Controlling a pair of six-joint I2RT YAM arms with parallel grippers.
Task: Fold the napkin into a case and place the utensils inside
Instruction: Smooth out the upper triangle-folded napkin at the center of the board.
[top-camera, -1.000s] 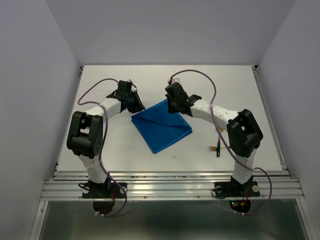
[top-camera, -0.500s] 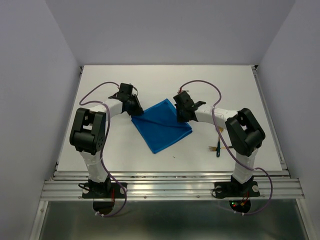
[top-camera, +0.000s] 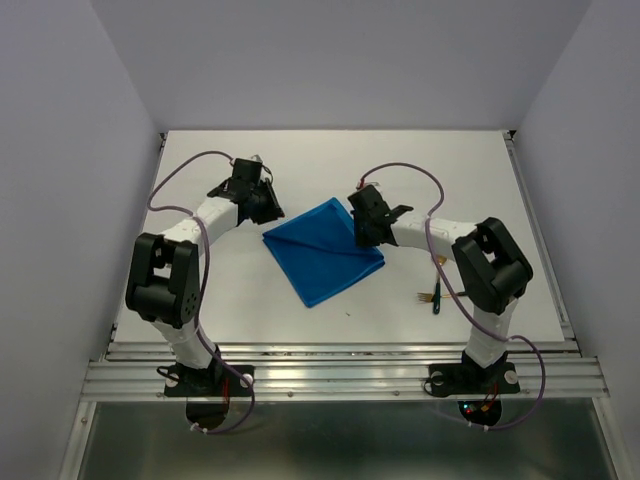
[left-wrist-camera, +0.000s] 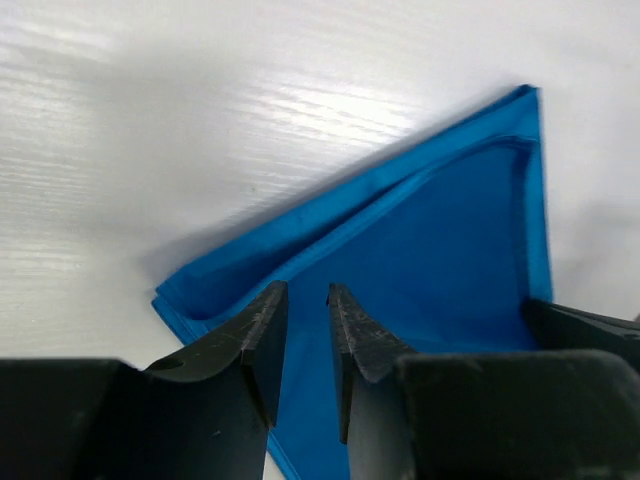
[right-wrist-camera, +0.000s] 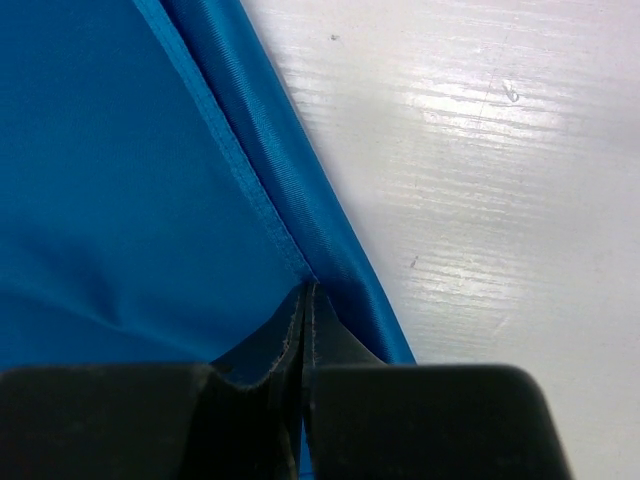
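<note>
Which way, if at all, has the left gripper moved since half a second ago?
Yes. The left gripper has pulled back from the left corner of the napkin, up-left in the top view.

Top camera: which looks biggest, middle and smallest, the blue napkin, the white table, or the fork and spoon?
1. Table
2. Napkin
3. Utensils, tiny; fork and spoon lie too close together and too small to rank against each other.

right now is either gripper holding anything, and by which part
The right gripper only presses on the napkin near its hemmed edge; the left gripper holds nothing.
</note>
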